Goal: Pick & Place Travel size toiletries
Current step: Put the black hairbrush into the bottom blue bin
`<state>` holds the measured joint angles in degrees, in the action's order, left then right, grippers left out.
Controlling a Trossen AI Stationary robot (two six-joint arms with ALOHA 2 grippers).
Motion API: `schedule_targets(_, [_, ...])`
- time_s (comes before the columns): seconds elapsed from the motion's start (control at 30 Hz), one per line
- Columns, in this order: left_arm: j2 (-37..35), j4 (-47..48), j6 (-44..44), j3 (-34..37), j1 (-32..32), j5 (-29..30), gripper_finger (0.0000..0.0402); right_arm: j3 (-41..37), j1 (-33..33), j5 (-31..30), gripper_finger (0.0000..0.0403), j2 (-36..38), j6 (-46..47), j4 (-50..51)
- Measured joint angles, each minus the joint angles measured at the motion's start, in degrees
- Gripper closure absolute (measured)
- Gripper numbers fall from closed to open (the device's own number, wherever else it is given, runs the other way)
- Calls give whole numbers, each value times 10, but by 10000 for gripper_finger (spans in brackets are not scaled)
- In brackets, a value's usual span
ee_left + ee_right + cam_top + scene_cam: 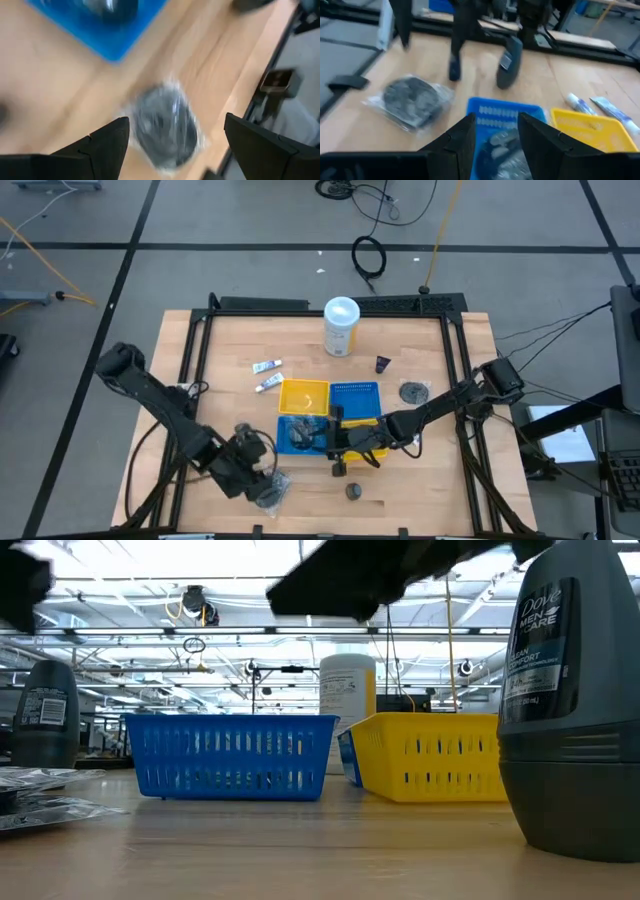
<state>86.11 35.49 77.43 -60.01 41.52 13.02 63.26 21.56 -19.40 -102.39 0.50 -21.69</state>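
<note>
- Hovering over a wrapped mesh puff (167,127) near the table's (430,480) front edge, the left gripper (175,145) is spread wide, holding nothing.
- The right gripper (495,137) hangs half-open and empty above a blue tray (505,111) with wrapped pieces inside.

Square slotted plastic trays sit in blue (354,401) and yellow (303,396). The tall white canister (341,327) bears a yellow label. A dark grey mesh puff (165,126) lies in glossy clear wrap on the pale wooden table (430,480).
</note>
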Motion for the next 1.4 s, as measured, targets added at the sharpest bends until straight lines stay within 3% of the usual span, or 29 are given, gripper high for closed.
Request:
schedule_targets(0.23, [50, -26, 25, 0, -17, -84, 78, 0, 19, 0, 261, 10, -14, 18])
schedule_targets(1.4, [55, 7, -69, 0, -92, -130, 78, 0, 25, -2, 261, 9, -29, 19])
